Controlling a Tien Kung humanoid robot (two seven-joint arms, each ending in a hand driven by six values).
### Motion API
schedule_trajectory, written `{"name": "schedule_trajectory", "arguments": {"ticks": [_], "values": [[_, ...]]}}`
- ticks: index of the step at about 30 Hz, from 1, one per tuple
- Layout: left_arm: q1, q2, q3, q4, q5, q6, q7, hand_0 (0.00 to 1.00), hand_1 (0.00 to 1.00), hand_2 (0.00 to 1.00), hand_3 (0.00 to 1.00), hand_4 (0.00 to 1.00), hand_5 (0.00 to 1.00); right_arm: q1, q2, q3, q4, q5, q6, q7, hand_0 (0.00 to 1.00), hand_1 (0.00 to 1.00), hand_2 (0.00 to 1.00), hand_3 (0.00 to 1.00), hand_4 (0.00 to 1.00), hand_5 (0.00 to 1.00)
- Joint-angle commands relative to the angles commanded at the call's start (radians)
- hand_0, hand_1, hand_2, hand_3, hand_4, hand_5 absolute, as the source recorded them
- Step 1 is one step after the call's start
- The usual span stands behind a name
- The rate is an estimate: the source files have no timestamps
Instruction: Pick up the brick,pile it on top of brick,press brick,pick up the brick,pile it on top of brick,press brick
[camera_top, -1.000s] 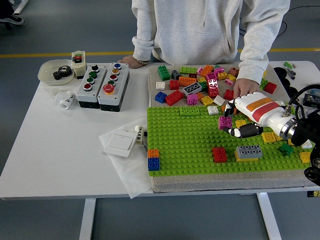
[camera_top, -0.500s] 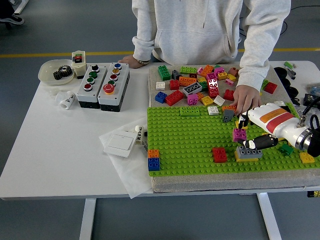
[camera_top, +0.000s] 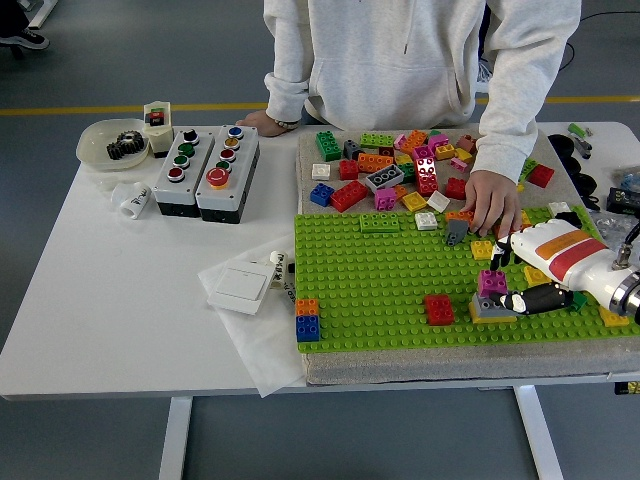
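Observation:
My right hand reaches in from the right over the green baseplate with its fingers shut on a magenta brick. That brick is held just above a grey brick on a yellow one near the plate's front right. A red brick stands just left of that stack. An orange brick on a blue one stands at the plate's front left corner. The left arm is out of view.
A person at the far side rests one hand on the plate's far right edge, close to my hand, the other hand on the table. Several loose bricks lie behind the plate. Two button boxes, a bowl with gears and a white switch lie left.
My right hand carried the magenta brick rightward and toward the near edge, from mid-plate down to just above the grey-and-yellow stack. The person's hand moved forward onto the plate's far edge.

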Motion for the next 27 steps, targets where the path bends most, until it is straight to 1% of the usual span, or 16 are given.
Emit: {"name": "schedule_trajectory", "arguments": {"ticks": [11,19,27], "values": [[-0.001,-0.001,0.009,0.000,-0.010,0.001,-0.001,0.770,0.792,0.835,0.624,0.649,0.673,0.003,0.013,-0.024,-0.007,-0.001,-0.007,0.008,0.520,0.505,0.544,0.482,0.747,0.367],[-0.002,-0.003,0.009,0.000,-0.009,0.000,0.001,0.770,0.792,0.835,0.623,0.650,0.674,0.011,0.027,-0.037,-0.040,0.006,-0.011,0.016,0.516,0.506,0.545,0.483,0.748,0.367],[-0.001,-0.003,0.011,0.000,-0.011,0.000,0.001,0.770,0.795,0.835,0.622,0.649,0.675,0.016,0.025,-0.043,-0.058,0.012,-0.005,0.023,0.512,0.507,0.545,0.484,0.751,0.367]]}}
